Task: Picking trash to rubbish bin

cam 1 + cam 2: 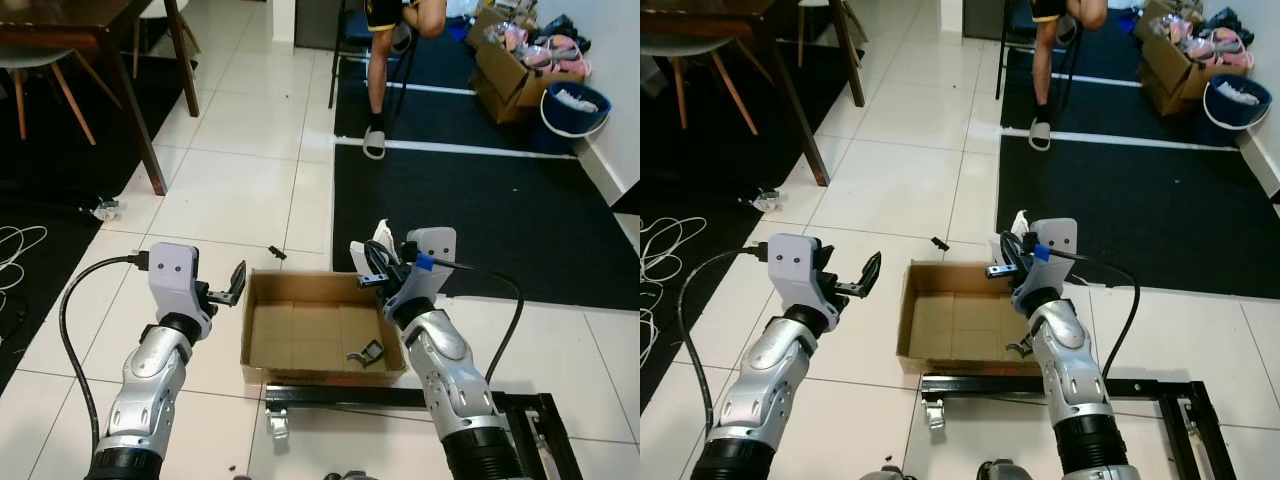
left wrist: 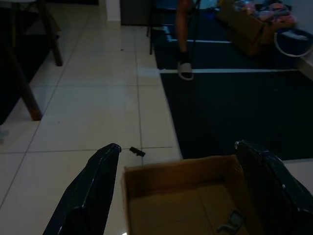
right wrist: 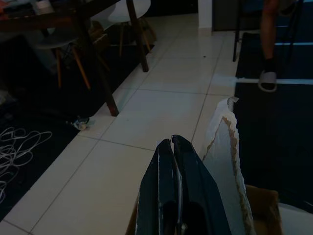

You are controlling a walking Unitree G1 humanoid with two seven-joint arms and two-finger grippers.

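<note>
An open cardboard box (image 1: 262, 330) sits on the tiled floor between my arms, with a small grey scrap (image 1: 366, 352) on its bottom. My right gripper (image 1: 366, 266) hovers over the box's far right corner, shut on a white torn scrap (image 1: 383, 234) that stands up beside its fingers (image 3: 166, 186). Just off the box's left rim my left gripper (image 1: 234, 285) is open with nothing between its fingers (image 2: 93, 191). A small black bit (image 1: 277, 252) lies on the tiles beyond the box. A crumpled wrapper (image 1: 107, 209) rests by the table leg.
A person's leg in a slipper (image 1: 374, 140) stands by a chair on the black mat (image 1: 480, 210). A black metal frame with a caster (image 1: 340, 398) lies just in front of the box. Table and chairs (image 1: 60, 60) and cables are on the left; boxes and a blue tub (image 1: 575, 108) far right.
</note>
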